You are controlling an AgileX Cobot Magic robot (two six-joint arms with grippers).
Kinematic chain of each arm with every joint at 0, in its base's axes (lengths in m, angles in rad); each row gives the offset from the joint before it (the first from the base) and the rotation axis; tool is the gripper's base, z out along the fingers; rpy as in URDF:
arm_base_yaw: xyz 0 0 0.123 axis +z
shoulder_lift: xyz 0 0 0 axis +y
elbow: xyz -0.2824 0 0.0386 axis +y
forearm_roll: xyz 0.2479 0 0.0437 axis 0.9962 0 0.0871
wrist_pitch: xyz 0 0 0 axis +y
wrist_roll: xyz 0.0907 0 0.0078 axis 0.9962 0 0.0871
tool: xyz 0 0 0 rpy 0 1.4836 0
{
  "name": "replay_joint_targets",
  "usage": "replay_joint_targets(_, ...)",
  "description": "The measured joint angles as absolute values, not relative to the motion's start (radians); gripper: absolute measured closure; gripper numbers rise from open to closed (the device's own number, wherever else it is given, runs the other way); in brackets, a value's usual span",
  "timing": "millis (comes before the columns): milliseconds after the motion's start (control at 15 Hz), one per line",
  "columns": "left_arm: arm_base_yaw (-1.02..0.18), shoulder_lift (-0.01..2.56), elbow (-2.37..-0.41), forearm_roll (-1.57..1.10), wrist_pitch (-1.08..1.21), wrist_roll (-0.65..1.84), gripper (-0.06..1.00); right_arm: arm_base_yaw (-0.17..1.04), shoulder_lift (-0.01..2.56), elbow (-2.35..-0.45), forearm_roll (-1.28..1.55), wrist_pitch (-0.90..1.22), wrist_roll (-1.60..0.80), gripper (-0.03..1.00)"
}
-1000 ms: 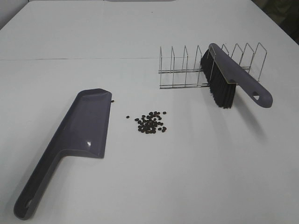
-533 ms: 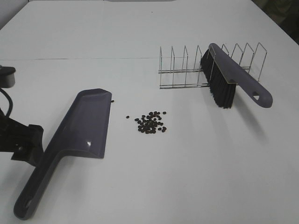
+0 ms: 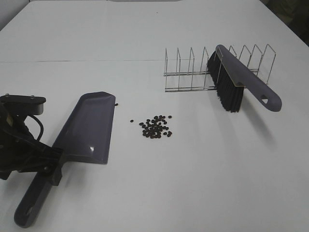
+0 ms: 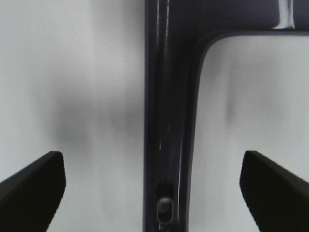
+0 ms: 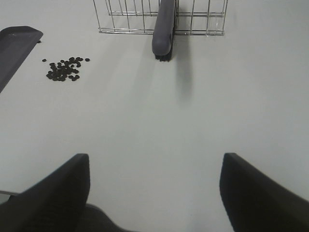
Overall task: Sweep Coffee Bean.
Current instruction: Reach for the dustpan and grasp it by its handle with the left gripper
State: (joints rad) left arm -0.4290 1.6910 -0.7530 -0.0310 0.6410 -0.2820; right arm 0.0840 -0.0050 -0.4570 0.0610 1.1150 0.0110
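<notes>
Your left gripper (image 4: 154, 169) hangs over the dustpan handle (image 4: 166, 121). Its two fingers are wide apart, one on each side. Your right gripper (image 5: 154, 188) is partly open and holds nothing. The coffee beans (image 3: 155, 126) lie in a small pile in the middle of the high view, just right of the dustpan (image 3: 89, 128). They look tiny, hard and light, so they will likely roll. Don't pinch them. Push them softly with the brush (image 3: 236, 82) at the upper right, held by its handle.

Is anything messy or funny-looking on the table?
Yes. Small dark brown coffee beans lie spilled in a loose pile on the white table, beside the grey plastic dustpan. One stray bean sits apart by the dustpan's far corner. The grey black-bristled brush leans tilted in the wire rack.
</notes>
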Motion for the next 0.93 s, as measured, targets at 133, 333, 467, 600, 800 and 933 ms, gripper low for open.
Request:
replay_joint_targets(133, -0.413, 1.723, -0.753, -0.034, 0.609, -0.258, 0.13, 0.084, -0.005, -0.457, 0.061, 1.115, 0.011, 0.32)
replay_joint_targets(333, -0.399, 1.753, -0.773, -0.039, 0.600, -0.202, 0.20, 0.084, -0.005, -0.457, 0.061, 1.115, 0.011, 0.32)
replay_joint_targets(467, -0.399, 1.789, -0.806, -0.047, 0.593, -0.177, 0.21, 0.084, -0.005, -0.457, 0.061, 1.115, 0.011, 0.32)
replay_joint_targets(600, -0.399, 1.813, -0.827, -0.049, 0.593, -0.173, 0.21, 0.084, -0.005, -0.457, 0.061, 1.115, 0.011, 0.32)
replay_joint_targets(800, -0.399, 1.853, -0.842, -0.052, 0.587, -0.153, 0.30, 0.084, -0.005, -0.457, 0.061, 1.115, 0.011, 0.32)
replay_joint_targets(933, -0.399, 1.866, -0.842, -0.052, 0.586, -0.148, 0.33, 0.084, -0.005, -0.457, 0.061, 1.115, 0.011, 0.32)
